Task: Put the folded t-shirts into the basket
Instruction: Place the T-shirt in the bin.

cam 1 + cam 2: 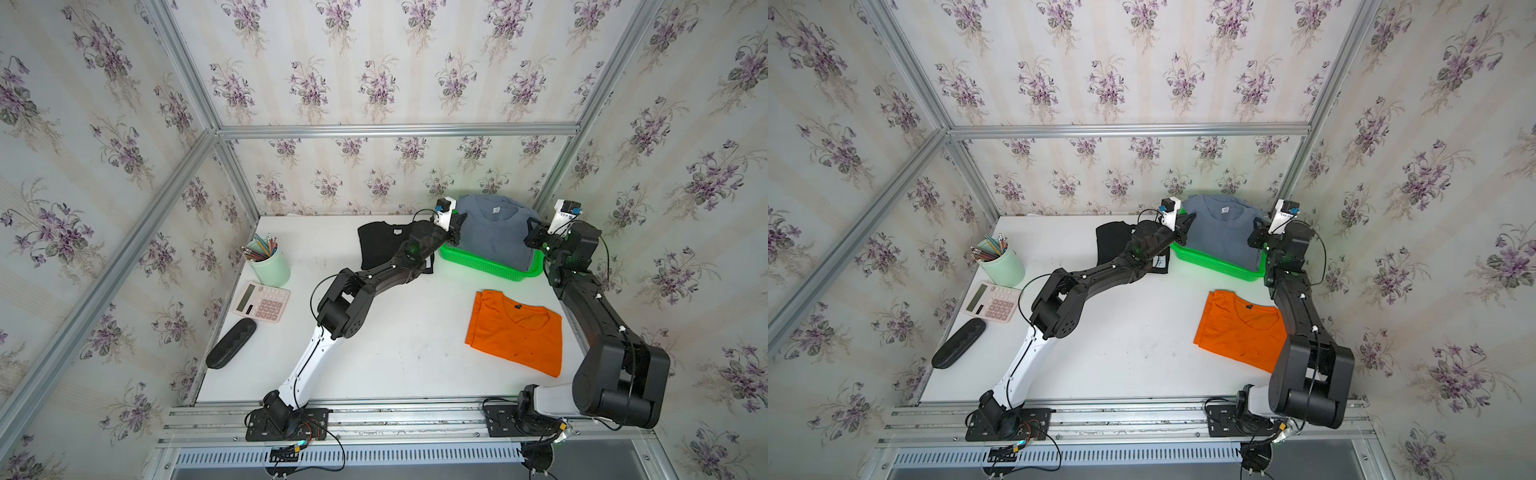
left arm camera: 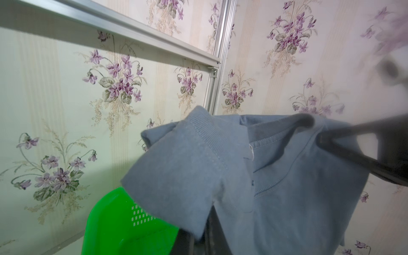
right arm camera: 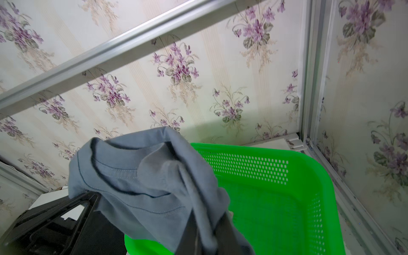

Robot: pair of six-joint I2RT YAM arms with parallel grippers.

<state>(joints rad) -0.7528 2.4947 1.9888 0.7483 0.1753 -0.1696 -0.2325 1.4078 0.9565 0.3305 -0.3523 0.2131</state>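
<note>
A: Where is the grey-blue t-shirt (image 1: 490,235)?
B: In both top views it is right of the middle, spread over the green basket (image 1: 486,266). The left gripper (image 1: 456,233) pinches its left edge, the right gripper (image 1: 531,239) its right edge, fingers narrow on the cloth.
A: And the others?
B: The black t-shirt (image 1: 376,247) lies flat left of the basket, under the left arm (image 1: 374,278). The orange t-shirt (image 1: 515,336) lies flat below the basket, lower right.

The grey-blue t-shirt (image 1: 490,237) is soft matt cloth; the green basket (image 1: 482,262) is glossy perforated plastic.
</note>
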